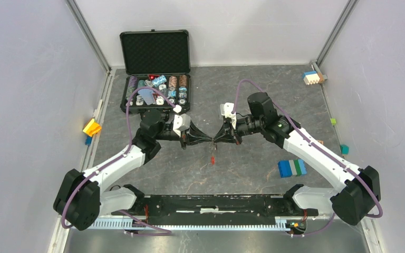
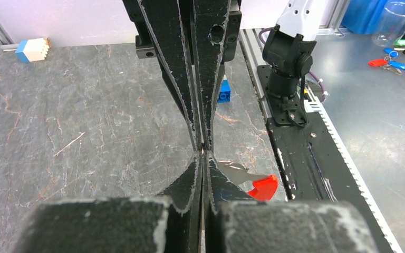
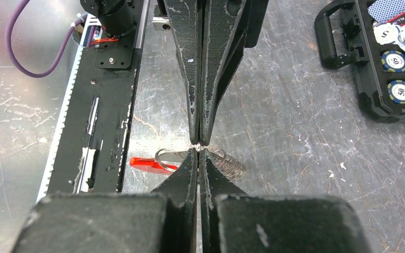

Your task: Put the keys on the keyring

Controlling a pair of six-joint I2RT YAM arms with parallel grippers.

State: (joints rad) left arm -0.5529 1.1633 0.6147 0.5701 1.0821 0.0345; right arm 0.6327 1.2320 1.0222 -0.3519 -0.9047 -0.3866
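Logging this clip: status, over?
Left gripper, right gripper shut, tip to tip on keyring. Red tag dangling. Key seen. Nothing blocking.

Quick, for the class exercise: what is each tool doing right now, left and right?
Left tool: shut, pinching the keyring.
Right tool: shut, on the same keyring.

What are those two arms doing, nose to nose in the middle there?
The two arms meet tip to tip above the middle of the table. The left gripper and the right gripper are both shut. They seem to pinch the keyring at nearly the same spot, so it is held up between them. Its red tag dangles just below the fingertips, above the tabletop.
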